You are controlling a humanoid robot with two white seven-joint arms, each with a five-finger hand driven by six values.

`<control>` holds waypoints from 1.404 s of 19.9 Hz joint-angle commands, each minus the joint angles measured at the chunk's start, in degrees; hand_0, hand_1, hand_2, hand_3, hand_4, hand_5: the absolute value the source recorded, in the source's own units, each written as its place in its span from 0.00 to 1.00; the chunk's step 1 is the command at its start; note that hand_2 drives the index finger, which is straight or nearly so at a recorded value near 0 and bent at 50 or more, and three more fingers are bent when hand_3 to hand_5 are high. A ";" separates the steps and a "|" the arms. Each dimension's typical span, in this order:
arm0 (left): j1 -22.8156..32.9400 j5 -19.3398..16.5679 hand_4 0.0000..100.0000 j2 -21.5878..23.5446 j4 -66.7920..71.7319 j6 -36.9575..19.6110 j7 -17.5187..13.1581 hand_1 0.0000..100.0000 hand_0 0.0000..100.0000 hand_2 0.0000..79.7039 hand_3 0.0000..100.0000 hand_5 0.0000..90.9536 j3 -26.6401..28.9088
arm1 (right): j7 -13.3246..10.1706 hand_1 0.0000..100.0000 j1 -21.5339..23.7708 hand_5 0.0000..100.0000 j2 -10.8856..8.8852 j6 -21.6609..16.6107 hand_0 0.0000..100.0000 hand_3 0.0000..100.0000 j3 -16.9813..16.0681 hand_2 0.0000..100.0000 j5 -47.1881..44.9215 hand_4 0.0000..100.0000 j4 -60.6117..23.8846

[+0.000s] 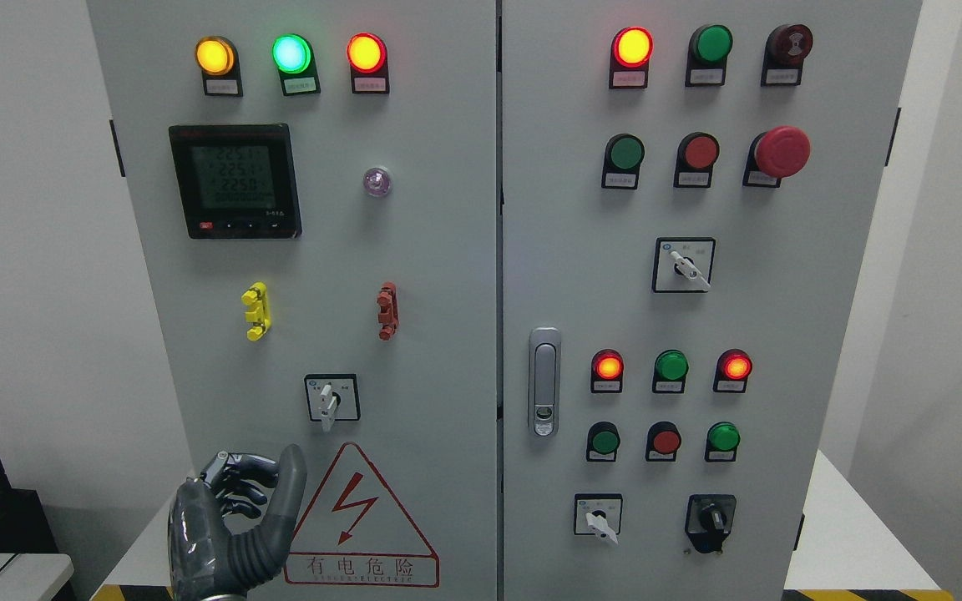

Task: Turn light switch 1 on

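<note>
Head view: the left hand (235, 522), fingers loosely curled and holding nothing, hangs at seven o'clock below the rotary switch (331, 398) on the cabinet (431, 250). Approach step; next it likely must rise and pinch the knob.

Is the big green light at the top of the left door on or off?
On. The green light glows bright, almost white in the middle, like the lit yellow light and red light beside it.

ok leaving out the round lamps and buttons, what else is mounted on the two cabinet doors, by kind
rotary switches: 4
clip-shaped handles: 2
digital meter: 1
door latch: 1
warning sign: 1
total: 9
</note>
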 commanded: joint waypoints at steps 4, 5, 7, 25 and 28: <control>-3.48 -0.02 0.77 -1.50 2.26 2.79 1.24 0.48 0.18 0.69 0.71 0.74 -2.35 | -0.04 0.39 0.00 0.00 -0.02 0.01 0.12 0.00 0.97 0.00 -1.41 0.00 0.00; -3.66 -0.02 0.77 -1.58 2.26 3.31 1.24 0.49 0.18 0.69 0.71 0.74 -2.35 | -0.04 0.39 0.00 0.00 0.07 0.01 0.12 0.00 0.97 0.00 -1.41 0.00 0.00; -3.75 -0.02 0.76 -1.67 2.43 3.58 2.20 0.50 0.17 0.69 0.70 0.74 -2.44 | -0.04 0.39 0.00 0.00 -0.02 0.01 0.12 0.00 0.97 0.00 -1.41 0.00 0.00; -4.19 2.00 0.74 -2.37 4.90 3.75 3.35 0.55 0.12 0.64 0.69 0.71 -2.88 | -0.04 0.39 0.00 0.00 0.07 0.01 0.12 0.00 0.97 0.00 -1.41 0.00 0.00; -4.63 2.80 0.74 -2.37 5.25 3.67 3.26 0.56 0.12 0.63 0.68 0.70 -2.79 | -0.04 0.39 0.00 0.00 -0.02 0.01 0.12 0.00 0.97 0.00 -1.41 0.00 0.00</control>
